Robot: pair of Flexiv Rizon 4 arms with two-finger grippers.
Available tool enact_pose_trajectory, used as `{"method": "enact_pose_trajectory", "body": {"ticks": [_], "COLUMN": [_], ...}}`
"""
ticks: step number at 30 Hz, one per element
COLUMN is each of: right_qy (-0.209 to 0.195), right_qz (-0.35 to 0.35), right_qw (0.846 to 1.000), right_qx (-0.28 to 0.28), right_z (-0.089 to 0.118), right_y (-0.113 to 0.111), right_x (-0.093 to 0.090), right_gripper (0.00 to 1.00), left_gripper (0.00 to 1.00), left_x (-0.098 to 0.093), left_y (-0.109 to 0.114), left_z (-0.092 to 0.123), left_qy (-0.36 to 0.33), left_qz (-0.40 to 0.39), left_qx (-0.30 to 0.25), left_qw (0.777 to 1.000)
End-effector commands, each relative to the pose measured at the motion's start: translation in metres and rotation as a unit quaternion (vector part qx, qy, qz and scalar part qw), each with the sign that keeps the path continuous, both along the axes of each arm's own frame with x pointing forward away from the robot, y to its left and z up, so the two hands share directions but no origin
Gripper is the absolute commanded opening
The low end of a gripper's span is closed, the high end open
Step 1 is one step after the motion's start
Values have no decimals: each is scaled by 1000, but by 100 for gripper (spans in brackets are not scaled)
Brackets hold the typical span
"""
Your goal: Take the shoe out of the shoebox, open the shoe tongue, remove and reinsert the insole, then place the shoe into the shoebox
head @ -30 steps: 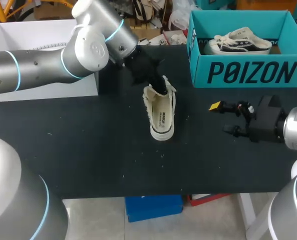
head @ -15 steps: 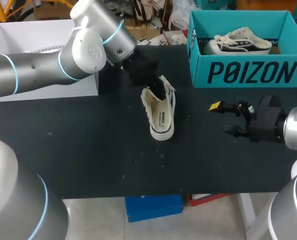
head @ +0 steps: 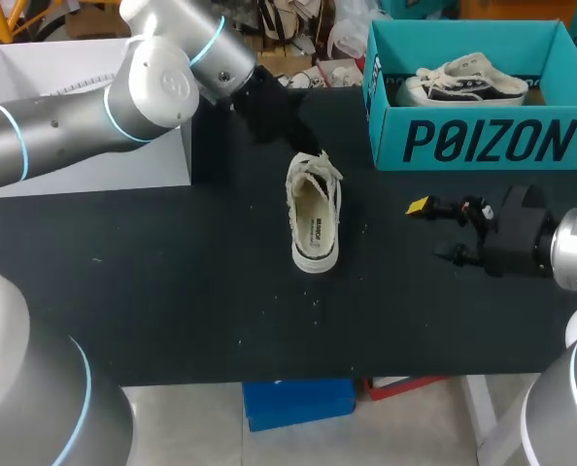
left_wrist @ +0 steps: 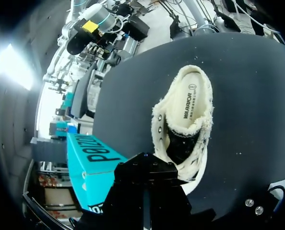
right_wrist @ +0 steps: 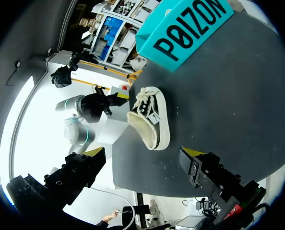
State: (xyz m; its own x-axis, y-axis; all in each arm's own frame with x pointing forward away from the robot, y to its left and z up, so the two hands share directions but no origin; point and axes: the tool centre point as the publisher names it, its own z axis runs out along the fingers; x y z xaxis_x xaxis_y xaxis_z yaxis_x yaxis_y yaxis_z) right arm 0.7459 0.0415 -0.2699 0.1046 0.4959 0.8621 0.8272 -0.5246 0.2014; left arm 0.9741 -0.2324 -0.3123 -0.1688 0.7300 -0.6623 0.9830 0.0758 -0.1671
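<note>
Shoe (head: 314,218) is sitting upright on its sole around the middle of the black table (head: 172,311), out of the box, with the heel pointing at the near edge and the laces at the far end. It's looking like cream canvas with fuzzy frayed edging round the opening, metal eyelets, loose pale laces and a smooth white rubber band wrapping the sole. The insole is lying flat inside and is carrying a short line of dark print along its length, which I'm not spelling out.

Off to the shoe's right and well apart from it, the right gripper (head: 430,230) is hovering over the table with its fingers spread wide and the yellow tips showing. It's gripping nothing and touching nothing. From its own wrist view the shoe is sitting ahead of it, between the two open fingers.

Further back, the left gripper (head: 269,112) is hanging above the table just past the lace end, a bit to the left, not touching the shoe. It's all black and blending into the table, but it's closed.

At the far right the teal cardboard shoebox (head: 483,146) is standing open-topped, with big dark block lettering running across its front wall. A second shoe (head: 468,83), pale and dark, is resting inside. A plain white box (head: 84,126) is occupying the far left.
</note>
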Motion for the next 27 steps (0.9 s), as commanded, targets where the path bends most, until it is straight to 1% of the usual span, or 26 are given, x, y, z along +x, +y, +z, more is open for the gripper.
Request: {"method": "enact_pose_trajectory", "body": {"ticks": [1,5,9,13,20,24,27], "right_qy": [1,1,1,1,1,1,1], "right_qz": [-1,-1,-1,-1,-1,-1,-1], "right_qw": [1000,1000,1000,1000,1000,1000,1000], "right_qx": [-1,-1,-1,-1,-1,-1,-1], "right_z": [0,0,0,0,0,0,0], "right_y": [1,1,1,1,1,1,1], "right_x": [1,1,1,1,1,1,1], "right_gripper": [100,100,100,100,100,100,100], "left_gripper": [0,0,0,0,0,0,0], "left_x": [-17,-24,-34,-43,-48,-48,-53], "left_y": [23,34,37,33,27,27,29], "left_z": [5,-2,-11,-21,-31,-26,-11], "left_qy": [-3,4,13,25,37,38,30], "left_qz": [8,16,19,15,13,10,3], "left_qx": [4,11,13,14,14,10,7], "left_qw": [1000,1000,1000,999,999,999,1000]}}
